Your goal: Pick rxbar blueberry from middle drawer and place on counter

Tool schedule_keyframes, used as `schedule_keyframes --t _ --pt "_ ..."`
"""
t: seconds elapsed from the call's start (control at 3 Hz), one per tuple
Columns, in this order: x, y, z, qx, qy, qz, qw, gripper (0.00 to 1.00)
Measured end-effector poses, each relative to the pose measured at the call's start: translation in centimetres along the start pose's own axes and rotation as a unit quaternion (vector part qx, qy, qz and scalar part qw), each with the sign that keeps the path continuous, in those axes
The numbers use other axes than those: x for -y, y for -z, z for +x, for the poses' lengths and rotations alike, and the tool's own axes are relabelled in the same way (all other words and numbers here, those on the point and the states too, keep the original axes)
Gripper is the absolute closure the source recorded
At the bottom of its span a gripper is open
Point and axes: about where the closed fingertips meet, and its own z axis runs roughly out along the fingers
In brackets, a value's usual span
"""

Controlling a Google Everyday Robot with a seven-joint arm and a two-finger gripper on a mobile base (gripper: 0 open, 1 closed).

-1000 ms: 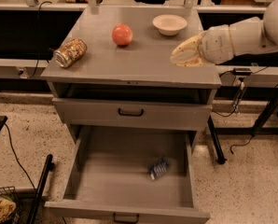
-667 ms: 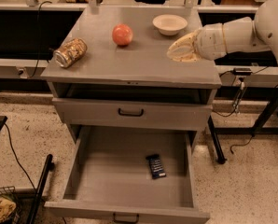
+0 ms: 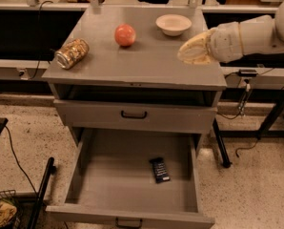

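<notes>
Since a second ago the bar (image 3: 159,170) has gone from a skewed blur to lying flat and still, and the gripper (image 3: 195,49) has drifted slightly right. The claw, closed before, is now opening. Otherwise nothing has changed.

The gripper hovers over the right edge of the counter (image 3: 142,66), near the bowl (image 3: 173,24) and well apart from the bar. We cannot tell whether the claw is wide or narrow, since its tan covering hides that.

The bar lies on the floor of the open drawer (image 3: 108,180), right of centre, with its long axis running roughly near to far and clear of all the walls.

We judge the bar to be light and flat, with a slick foil wrapper: slightly bendy, not fragile, and likely to skid if pushed. It sits low, so a grasp from above has to reach right down to the drawer floor. The best hold is probably across the short width at mid-length, jaws either side of the long edges, with enough squeeze that the wrapper doesn't slide out.

On the counter the can (image 3: 72,53) lies at the left and the apple (image 3: 125,35) sits far-centre. The near middle looks the easiest place to drop the bar.
</notes>
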Motion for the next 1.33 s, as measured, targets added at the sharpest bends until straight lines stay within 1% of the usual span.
schedule_keyframes --t 0.33,0.67,1.0,1.33 --pt "-1.1 1.1 -4.3 0.015 0.033 -0.051 0.9980 0.28" --pt "-7.7 0.7 -7.4 0.037 0.074 -0.119 0.9895 0.03" --pt "-10.2 -1.4 -9.3 0.068 0.075 -0.141 0.9849 0.00" --pt "-9.3 -3.6 -9.6 0.048 0.112 -0.172 0.9775 0.00"
